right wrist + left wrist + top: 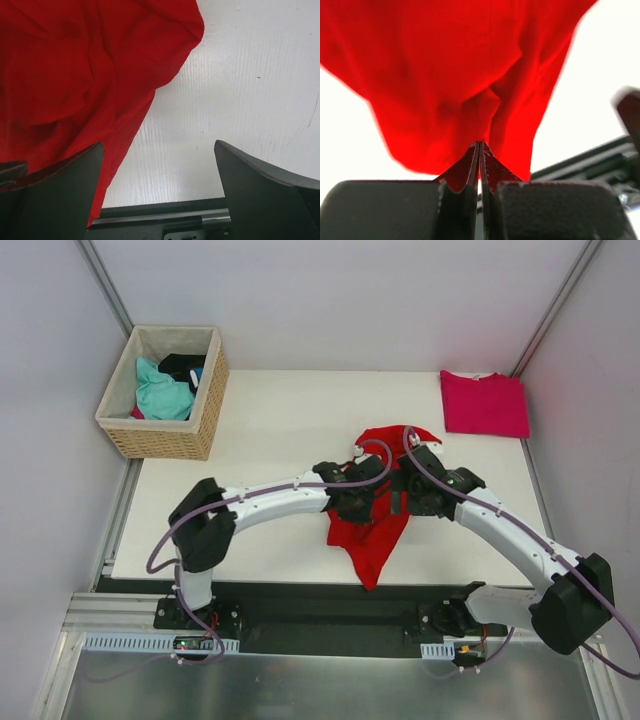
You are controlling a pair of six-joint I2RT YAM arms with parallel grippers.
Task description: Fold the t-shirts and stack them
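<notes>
Red t-shirt cut off in 2 wrist views (middle hidden overhead).

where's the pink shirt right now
In the top view, the magenta-pink t-shirt lies folded flat at the far right corner of the table, well apart from the crumpled red t-shirt near the table's middle.

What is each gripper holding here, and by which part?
The left gripper pinches a bunched fold of the red t-shirt; which part of the shirt cannot be told. The right gripper is open, holding nothing.
</notes>
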